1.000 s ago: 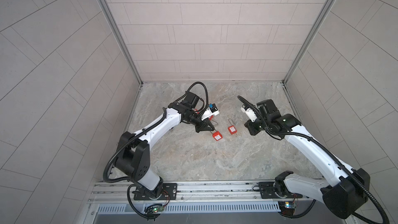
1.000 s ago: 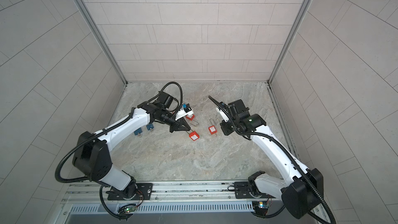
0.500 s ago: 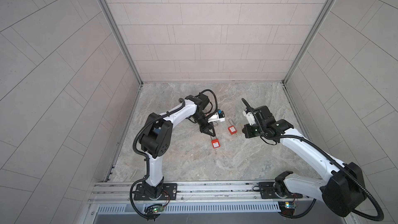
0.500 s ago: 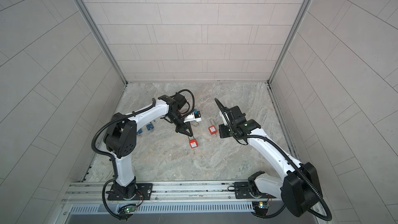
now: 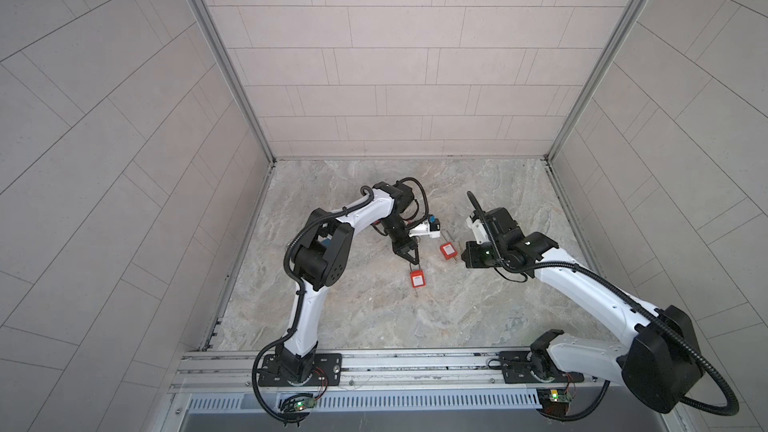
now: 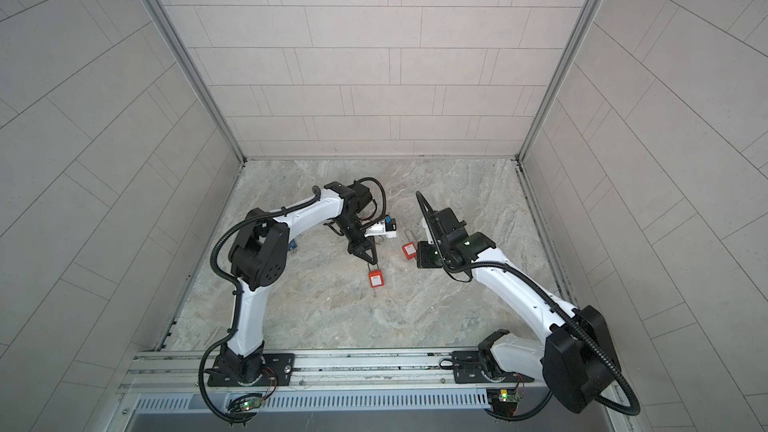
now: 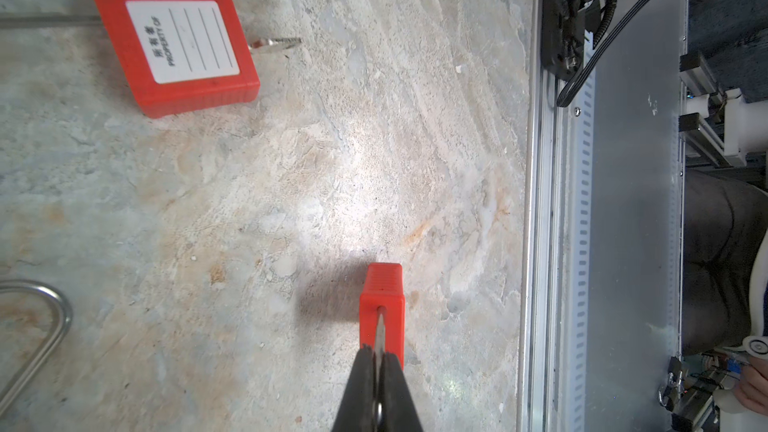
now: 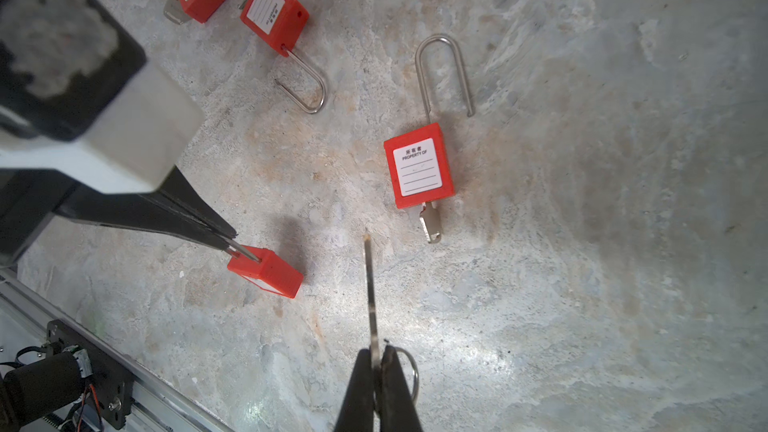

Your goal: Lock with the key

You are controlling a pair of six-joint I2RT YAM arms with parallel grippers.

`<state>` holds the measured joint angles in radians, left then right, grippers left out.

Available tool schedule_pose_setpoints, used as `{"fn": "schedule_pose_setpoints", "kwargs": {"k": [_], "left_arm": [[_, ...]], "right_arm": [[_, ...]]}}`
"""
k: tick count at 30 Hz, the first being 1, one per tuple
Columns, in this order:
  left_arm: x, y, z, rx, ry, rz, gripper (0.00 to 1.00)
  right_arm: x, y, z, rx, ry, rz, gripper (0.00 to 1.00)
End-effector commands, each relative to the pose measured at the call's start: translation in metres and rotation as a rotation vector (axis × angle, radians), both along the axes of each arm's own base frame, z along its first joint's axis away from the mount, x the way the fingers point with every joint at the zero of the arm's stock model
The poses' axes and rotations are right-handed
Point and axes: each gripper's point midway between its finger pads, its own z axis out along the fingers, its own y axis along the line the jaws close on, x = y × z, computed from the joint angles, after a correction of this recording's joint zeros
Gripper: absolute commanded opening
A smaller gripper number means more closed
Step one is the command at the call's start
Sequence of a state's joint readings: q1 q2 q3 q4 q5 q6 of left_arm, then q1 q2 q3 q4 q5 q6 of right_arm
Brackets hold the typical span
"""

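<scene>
Red all over this marbled tabletop (image 8: 582,243), which is grey and cream veining with rusty orange blotches. The padlock (image 5: 417,279) shows a bright red body. At one o'clock of it, the second padlock (image 5: 447,250) is the same red, and its label (image 8: 419,166) is white with black print and thin ruled lines; its shackle (image 8: 440,41) is silver. The left gripper (image 7: 378,357) is black. The right gripper (image 8: 376,351) is black too, and the key (image 8: 370,284) is silver with a tan speck at the tip. The left arm (image 5: 307,317) and right arm (image 5: 582,290) are white with black joints. The walls (image 5: 395,56) are pale grey-beige tile with thin dark seams.
</scene>
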<state>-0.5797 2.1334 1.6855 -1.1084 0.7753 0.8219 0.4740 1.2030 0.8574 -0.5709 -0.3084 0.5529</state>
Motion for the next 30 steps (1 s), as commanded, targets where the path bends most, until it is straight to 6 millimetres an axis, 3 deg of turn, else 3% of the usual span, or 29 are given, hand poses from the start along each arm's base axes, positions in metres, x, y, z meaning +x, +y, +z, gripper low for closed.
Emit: {"fn": "schedule_pose_setpoints", "kwargs": {"k": [1, 14, 30], "left_arm": [[0.004, 0.002, -0.009, 0.039, -0.049, -0.048, 0.03], [0.04, -0.016, -0.035, 0.077, -0.241, -0.013, 0.11], [0.039, -0.03, -0.055, 0.088, -0.296, -0.065, 0.16]], "right_arm": [[0.003, 0.006, 0.008, 0.018, 0.002, -0.037, 0.02], [-0.004, 0.002, 0.002, 0.025, 0.041, -0.131, 0.04], [-0.009, -0.001, -0.01, 0.018, 0.074, -0.148, 0.04]]}}
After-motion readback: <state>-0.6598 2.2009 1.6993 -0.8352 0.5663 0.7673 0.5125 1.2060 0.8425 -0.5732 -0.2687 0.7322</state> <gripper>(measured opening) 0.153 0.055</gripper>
